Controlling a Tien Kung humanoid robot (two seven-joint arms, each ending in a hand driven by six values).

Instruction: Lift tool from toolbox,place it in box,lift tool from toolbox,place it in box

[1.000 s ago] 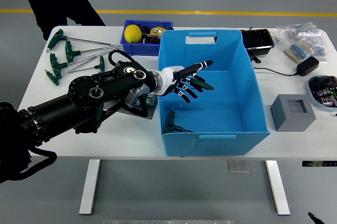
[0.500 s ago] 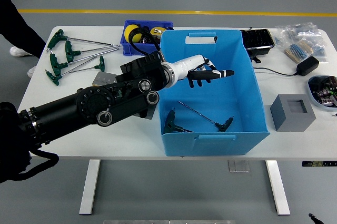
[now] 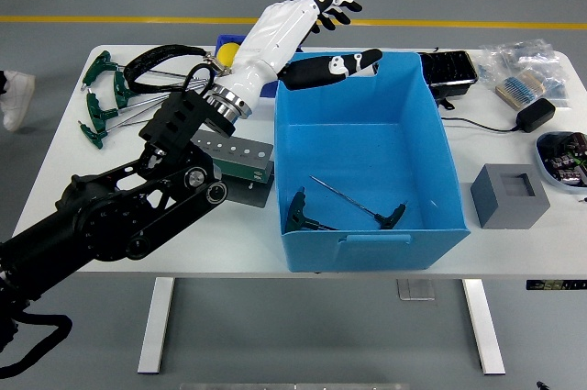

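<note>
White tabletop (image 3: 138,252) stood on grey flooring, a yellow line (image 3: 459,23) running behind. Two green T-handle tools (image 3: 353,206) lay inside the blue box (image 3: 367,165). Beyond it, the left hand (image 3: 316,32), lower over the box half a second earlier, had risen above its far rim, fingers spread, empty.

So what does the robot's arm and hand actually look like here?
The left arm is black with bulky round joints, silver bolts and a looping black cable. A ribbed silver collar joins it to a glossy white forearm shell. The left hand has black fingers with white markings.
</note>
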